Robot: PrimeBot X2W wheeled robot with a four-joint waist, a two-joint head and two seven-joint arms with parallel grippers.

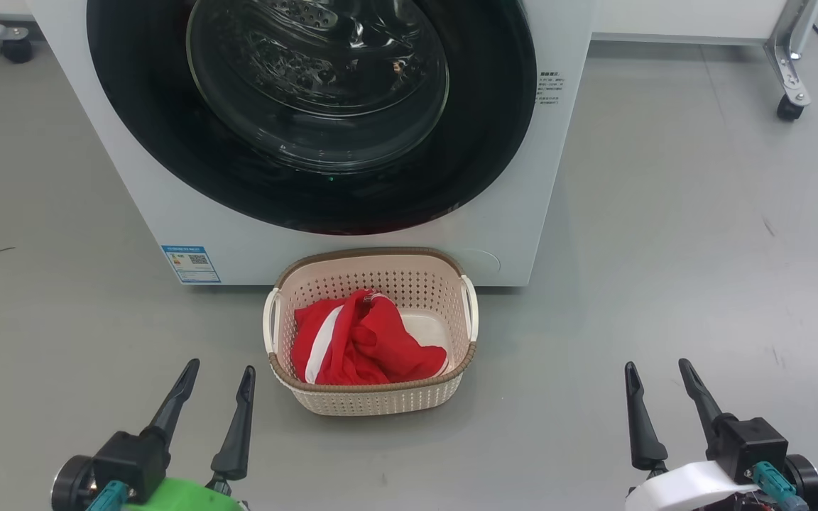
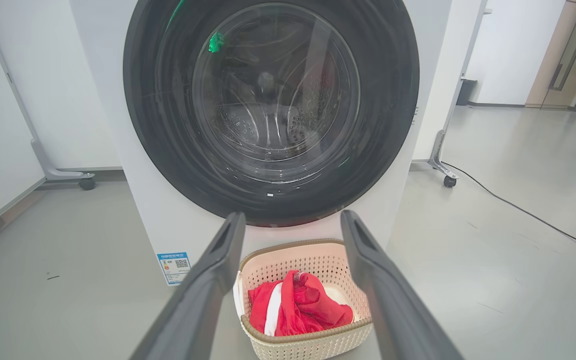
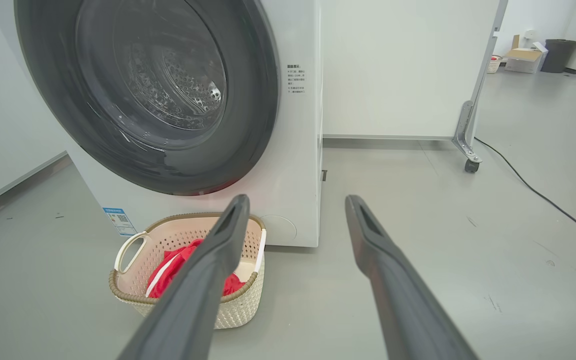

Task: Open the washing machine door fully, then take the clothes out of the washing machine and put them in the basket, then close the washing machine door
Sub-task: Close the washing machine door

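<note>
Head view: door (image 1: pixel 313 92) shut, clothes (image 1: pixel 363 348) in basket (image 1: pixel 380 401); left gripper (image 1: pixel 221 367) & right gripper (image 1: pixel 657 364) open, empty. I reckon task's done, nxt just park.

The left gripper (image 1: pixel 221 365) sits low on the robot's left, fingers spread wide, empty. The right gripper (image 1: pixel 657 364) sits low on its right, likewise spread and empty. Both point forward, level, well apart.
</note>
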